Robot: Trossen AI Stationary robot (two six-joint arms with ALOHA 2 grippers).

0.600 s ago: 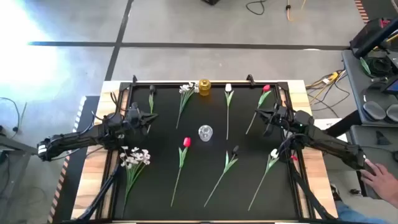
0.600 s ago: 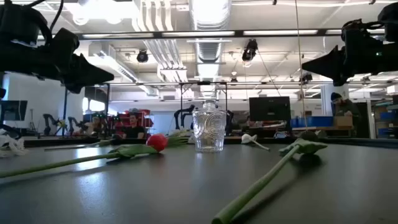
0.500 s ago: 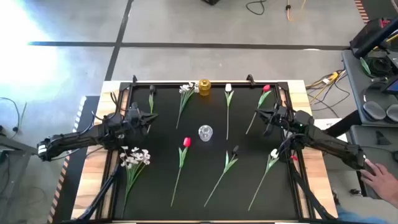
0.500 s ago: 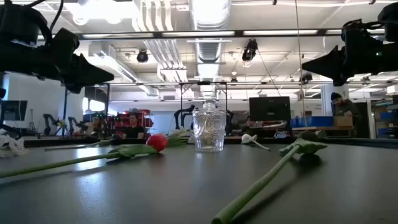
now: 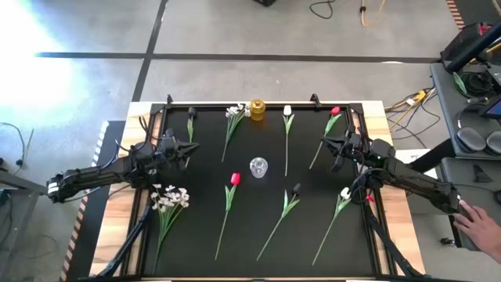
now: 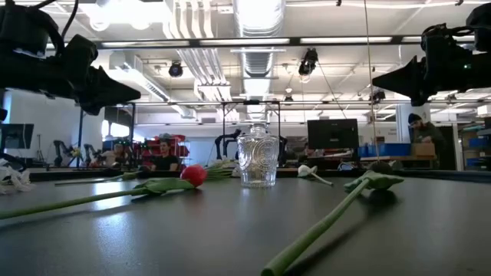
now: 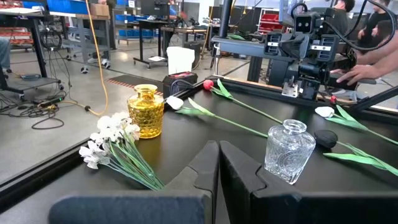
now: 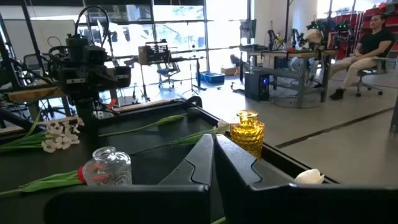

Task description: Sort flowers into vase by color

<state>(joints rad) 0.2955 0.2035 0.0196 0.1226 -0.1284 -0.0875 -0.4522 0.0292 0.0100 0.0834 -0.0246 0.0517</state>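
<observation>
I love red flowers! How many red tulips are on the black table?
2. One red tulip lies near the middle, just left of the clear vase. The other red tulip lies at the far right corner. None looks hidden.

From my remote station I see a matt black mat (image 5: 258, 227) covering the table, framed by pale bare wood (image 5: 117, 219) at its edges. The central vase (image 6: 257, 157) is clear cut glass with a patterned, glinting surface; the second vase (image 7: 145, 111) is amber glass, ribbed and glossy. The flowers (image 5: 228, 205) look like plastic and fabric: smooth green stems, soft matt petals. Both grippers, left (image 7: 217, 165) and right (image 8: 213, 155), show dark, matt moulded plastic fingers.
</observation>
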